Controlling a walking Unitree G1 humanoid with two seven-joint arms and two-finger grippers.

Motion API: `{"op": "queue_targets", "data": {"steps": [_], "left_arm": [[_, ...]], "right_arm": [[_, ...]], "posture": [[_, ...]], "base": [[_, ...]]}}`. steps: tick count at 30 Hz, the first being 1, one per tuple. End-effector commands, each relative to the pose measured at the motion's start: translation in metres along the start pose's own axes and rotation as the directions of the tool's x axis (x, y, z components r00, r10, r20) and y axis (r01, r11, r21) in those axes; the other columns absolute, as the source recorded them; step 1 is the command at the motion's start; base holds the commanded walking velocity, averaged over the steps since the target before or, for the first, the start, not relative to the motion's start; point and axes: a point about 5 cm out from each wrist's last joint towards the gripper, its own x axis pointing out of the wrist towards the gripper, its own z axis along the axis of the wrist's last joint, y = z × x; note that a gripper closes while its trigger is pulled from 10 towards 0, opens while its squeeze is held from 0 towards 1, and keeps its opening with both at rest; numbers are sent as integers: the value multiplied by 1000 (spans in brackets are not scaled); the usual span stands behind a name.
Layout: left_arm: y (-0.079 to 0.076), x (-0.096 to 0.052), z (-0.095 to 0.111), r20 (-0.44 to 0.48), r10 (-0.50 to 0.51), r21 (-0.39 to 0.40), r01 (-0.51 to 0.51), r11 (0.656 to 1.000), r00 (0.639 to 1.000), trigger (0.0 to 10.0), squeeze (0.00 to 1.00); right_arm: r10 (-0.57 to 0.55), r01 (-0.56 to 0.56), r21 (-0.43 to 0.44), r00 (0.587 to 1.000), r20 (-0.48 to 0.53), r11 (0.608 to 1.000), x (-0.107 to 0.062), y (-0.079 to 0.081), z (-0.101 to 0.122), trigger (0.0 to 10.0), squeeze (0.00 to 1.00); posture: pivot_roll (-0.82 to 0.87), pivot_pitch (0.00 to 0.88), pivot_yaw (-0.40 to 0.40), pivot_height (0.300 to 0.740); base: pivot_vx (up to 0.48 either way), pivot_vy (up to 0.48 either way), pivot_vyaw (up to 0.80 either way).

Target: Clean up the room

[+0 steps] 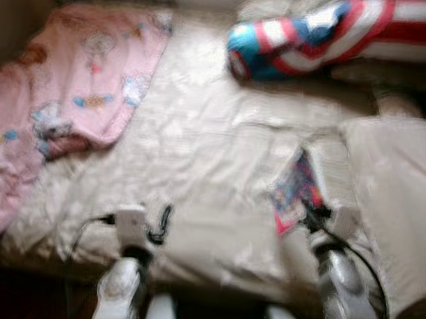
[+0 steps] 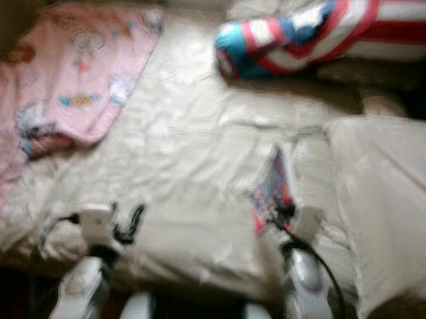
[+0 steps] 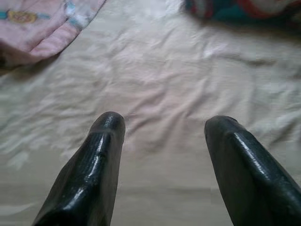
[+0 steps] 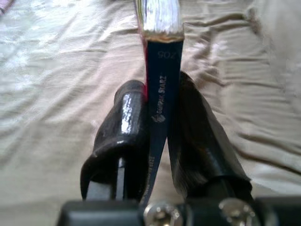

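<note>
A thin book (image 1: 297, 191) with a colourful cover and a dark blue spine (image 4: 162, 80) stands on edge just above the cream bed sheet (image 1: 198, 146). My right gripper (image 1: 314, 213) is shut on its near end, one black finger on each side of the spine. Over the sheet near the bed's front edge, my left gripper (image 1: 161, 223) is open, and its two black fingers (image 3: 106, 136) stand wide apart with nothing between them. The eye views are blurred.
A pink patterned blanket (image 1: 77, 80) lies crumpled over the bed's far left. A red, white and blue striped cushion (image 1: 320, 33) lies at the far right. A white pillow (image 1: 396, 195) lies to the right of the book. Dark floor shows below the bed's edge.
</note>
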Motion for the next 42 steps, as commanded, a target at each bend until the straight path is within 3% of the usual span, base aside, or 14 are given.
{"op": "queue_targets", "data": {"steps": [1, 8, 9, 11, 14, 19, 21, 22, 25, 26, 29, 33, 38, 42], "left_arm": [[-7, 0, 1, 1, -21, -12, 21, 1000, 1000, 10000, 0], [-4, -2, 2, -4, -23, -2, 23, 1000, 1000, 10000, 0], [-3, -4, 2, -7, -25, 2, 25, 1000, 1000, 10000, 0], [-2, -5, 2, -9, -27, 5, 27, 1000, 1000, 10000, 0], [0, -8, 4, -17, -39, 19, 39, 999, 999, 10000, 0], [2, -12, 6, -27, -55, 44, 57, 997, 998, 10000, 0], [4, -14, 6, -30, -60, 54, 62, 997, 998, 10000, 0], [5, -14, 7, -33, -61, 57, 63, 996, 998, 10000, 0], [5, -16, 8, -40, -67, 64, 69, 996, 997, 10000, 0], [4, -16, 8, -47, -75, 67, 78, 995, 996, 10000, 0], [1, -18, 7, -58, -92, 74, 96, 993, 994, 10000, 0], [2, -20, 8, -61, -96, 76, 100, 992, 994, 10000, 0], [6, -22, 10, -76, -103, 89, 109, 990, 992, 10000, 0], [7, -25, 10, -85, -102, 92, 110, 990, 991, 10000, 0]], "right_arm": [[-41, 42, 20, 999, -5, 999, -3, -11, -3, 10000, 0], [-44, 51, 161, 998, -47, 986, 12, -19, -5, 10000, 0], [-33, 46, 226, 998, -62, 973, 17, -22, -6, 10000, 0], [-33, 51, 269, 997, -71, 962, 21, -24, -7, 10000, 0], [-32, 76, 452, 994, -105, 889, 31, -32, -9, 10000, 0], [17, 50, 533, 993, -121, 844, 38, -33, -11, 10000, 0], [55, 10, 578, 994, -94, 816, 40, -30, -8, 10000, 0], [77, -16, 628, 995, -70, 778, 42, -30, -6, 10000, 0], [0, 64, 685, 996, -94, 726, 38, -42, -13, 10000, 0], [-71, 142, 722, 989, -128, 677, 33, -54, -20, 10000, 0], [-153, 247, 740, 969, -194, 626, 24, -69, -30, 10000, 0], [-180, 275, 736, 962, -208, 619, 20, -76, -33, 10000, 0], [-248, 328, 768, 942, -225, 550, 11, -93, -36, 10000, 0], [-268, 350, 770, 933, -238, 533, 7, -97, -39, 10000, 0]], "posture": [[91, 213, -68, 646], [108, 222, -52, 646], [114, 225, -46, 646], [121, 227, -39, 646], [138, 240, -15, 646], [155, 250, 1, 646], [162, 257, 8, 646], [164, 264, 15, 646], [172, 275, 31, 646], [180, 281, 40, 646], [189, 290, 52, 646], [194, 295, 61, 646], [200, 310, 82, 646], [207, 323, 87, 646]], "base": [[0, 0, 0], [0, 0, 0], [0, 0, 0], [0, 0, 0], [0, 0, 0], [0, 0, 0], [0, 0, 0], [0, 0, 0], [0, 0, 0], [0, 0, 0], [0, 0, 0], [0, 0, 0], [0, 0, 0], [0, 0, 0]]}}
